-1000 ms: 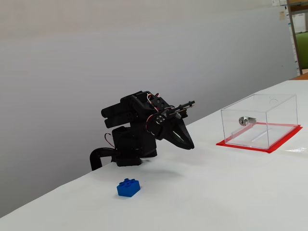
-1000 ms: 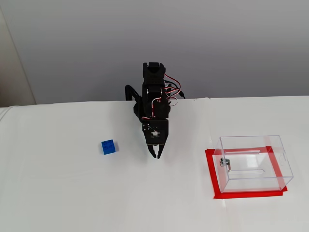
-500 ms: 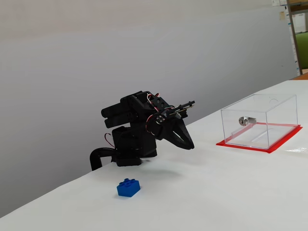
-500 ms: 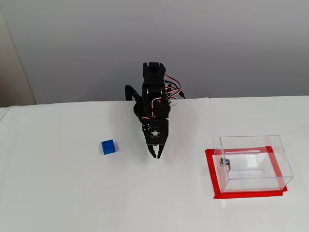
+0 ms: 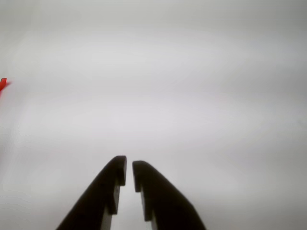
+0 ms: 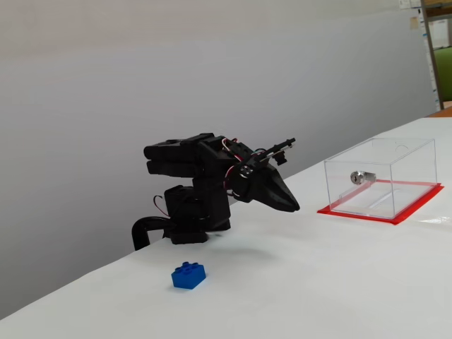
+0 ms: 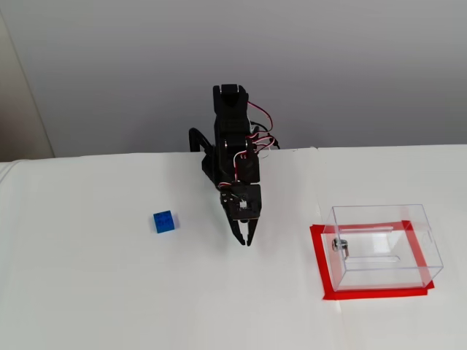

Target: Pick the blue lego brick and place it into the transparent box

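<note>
Two dark fingertips of the gripper (image 5: 129, 172) rise from the bottom edge of the wrist view, nearly pressed together with only a thin slit between them and nothing held. Ahead of them lies bare white table (image 5: 192, 96); a sliver of red shows at the left edge, and the brick is out of this view.

Seen from the side fixed view, the blue lego brick (image 6: 188, 275) sits flat on the table, studs up, in front of the arm's base and well apart from the gripper (image 6: 289, 205), which points down and away toward the transparent box (image 6: 381, 176). The box stands far to the right on a red sheet, with a small silver lock fitted in its wall.

From the higher fixed view, the brick (image 7: 163, 222) lies left of the gripper (image 7: 246, 240), the box (image 7: 383, 244) right of it. The brick looks almost square here, turned slightly askew to the table edge; its long axis cannot be told with confidence.

Judging by its look, the brick is light, rigid and smooth plastic, likely to skid if nudged. Pinching two opposite flat side walls, below the studs, seems the best hold.
</note>
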Tool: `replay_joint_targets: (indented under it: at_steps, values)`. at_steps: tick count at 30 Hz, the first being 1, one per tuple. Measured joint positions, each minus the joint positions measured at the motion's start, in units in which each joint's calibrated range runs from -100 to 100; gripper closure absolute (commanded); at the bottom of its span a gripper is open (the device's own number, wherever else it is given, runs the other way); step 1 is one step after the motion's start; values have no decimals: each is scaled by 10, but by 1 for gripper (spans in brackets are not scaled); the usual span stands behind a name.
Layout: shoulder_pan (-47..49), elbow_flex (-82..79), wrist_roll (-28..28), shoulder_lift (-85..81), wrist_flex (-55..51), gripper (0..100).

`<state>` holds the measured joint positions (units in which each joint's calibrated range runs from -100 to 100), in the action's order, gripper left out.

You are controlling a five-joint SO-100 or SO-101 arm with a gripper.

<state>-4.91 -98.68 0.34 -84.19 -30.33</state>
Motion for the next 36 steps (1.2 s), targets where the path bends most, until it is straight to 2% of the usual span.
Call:
replay_joint_targets:
  at_steps: [6, 16, 28, 36]
  values:
    - [2, 0, 0, 72, 95, 99]
    - [0, 0, 1, 80, 108, 98]
    - [-94, 4, 3, 80, 108, 98]
    - [-173, 13, 58, 80, 170, 98]
